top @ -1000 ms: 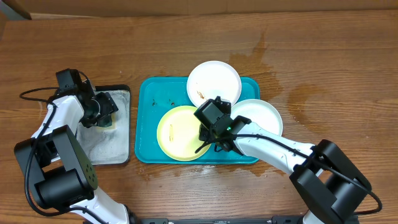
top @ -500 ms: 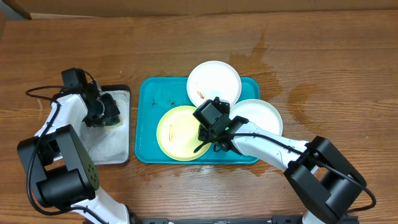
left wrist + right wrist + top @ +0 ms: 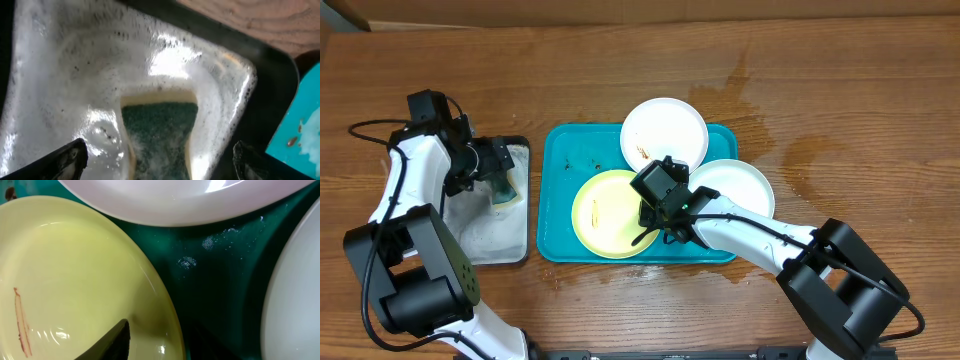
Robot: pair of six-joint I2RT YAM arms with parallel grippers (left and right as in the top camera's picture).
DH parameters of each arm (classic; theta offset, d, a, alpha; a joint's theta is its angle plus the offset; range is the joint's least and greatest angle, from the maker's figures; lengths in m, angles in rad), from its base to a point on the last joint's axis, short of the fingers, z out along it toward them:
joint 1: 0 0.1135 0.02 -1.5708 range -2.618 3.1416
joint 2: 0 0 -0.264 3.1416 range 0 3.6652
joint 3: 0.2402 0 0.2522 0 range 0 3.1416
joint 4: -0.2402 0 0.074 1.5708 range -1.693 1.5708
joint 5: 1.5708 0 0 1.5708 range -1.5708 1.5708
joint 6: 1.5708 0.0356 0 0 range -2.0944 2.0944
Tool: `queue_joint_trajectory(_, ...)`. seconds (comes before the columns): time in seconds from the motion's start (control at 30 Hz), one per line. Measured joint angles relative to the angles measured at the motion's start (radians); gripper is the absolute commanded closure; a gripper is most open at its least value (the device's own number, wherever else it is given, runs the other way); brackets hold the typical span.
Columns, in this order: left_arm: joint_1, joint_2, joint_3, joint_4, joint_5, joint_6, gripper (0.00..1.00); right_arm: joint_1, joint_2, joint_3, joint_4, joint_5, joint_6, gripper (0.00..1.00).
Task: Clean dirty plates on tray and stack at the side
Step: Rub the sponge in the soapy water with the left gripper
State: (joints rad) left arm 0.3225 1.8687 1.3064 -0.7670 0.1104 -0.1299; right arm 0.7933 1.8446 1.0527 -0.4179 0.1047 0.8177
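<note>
Shows the tray (image 3: 558,150) at mid-worktop (image 3: 840,80), carrying all three plates: the yellow-green plate (image 3: 603,213) at its near left, one white plate (image 3: 665,128) overlapping the far rim, the other white plate (image 3: 738,190) overhanging the right edge. Places none of them at the side yet, suggesting an early stage with every plate left to wash. Note the brown smear (image 3: 20,322) on the yellow-green plate and the crumbs (image 3: 582,160) on bare teal.

Sets the right pincer (image 3: 660,228) at the near-right rim of the yellow-green plate, with one dark finger (image 3: 116,339) inside the dish, probably to steady or lift that plate for wiping. Cannot tell from either view whether clamped on the rim or merely astride it.

Poises the left pincer (image 3: 492,172) over the black-rimmed soapy tray (image 3: 505,250), just beside the teal one but apart from it. Displays fingers (image 3: 70,155) spread wide either side of the green-faced sponge (image 3: 160,132), touching neither flank in the wrist view. Leaves the sponge lying in suds, presumably loading with soap ahead of scrubbing. Calls next, by judgement, for closing on the sponge and carrying it across.
</note>
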Motion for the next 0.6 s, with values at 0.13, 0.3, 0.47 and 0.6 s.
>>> queue_joint_trajectory(0.13,-0.020,0.000,-0.053,0.086,-0.028,0.003,0.12,0.000,0.000,0.000,0.000,0.000,0.000,0.60)
queue_joint_trajectory(0.3,-0.065,0.000,-0.110,0.155,-0.067,0.006,0.16,0.000,0.000,0.000,-0.001,0.000,-0.003,0.60)
queue_joint_trajectory(0.47,-0.086,0.000,-0.122,0.182,-0.087,0.007,0.18,0.000,0.000,0.000,-0.001,0.000,-0.003,0.60)
queue_joint_trajectory(0.6,-0.087,0.000,-0.122,0.192,-0.103,0.007,0.17,0.000,0.000,0.000,-0.002,0.000,-0.003,0.59)
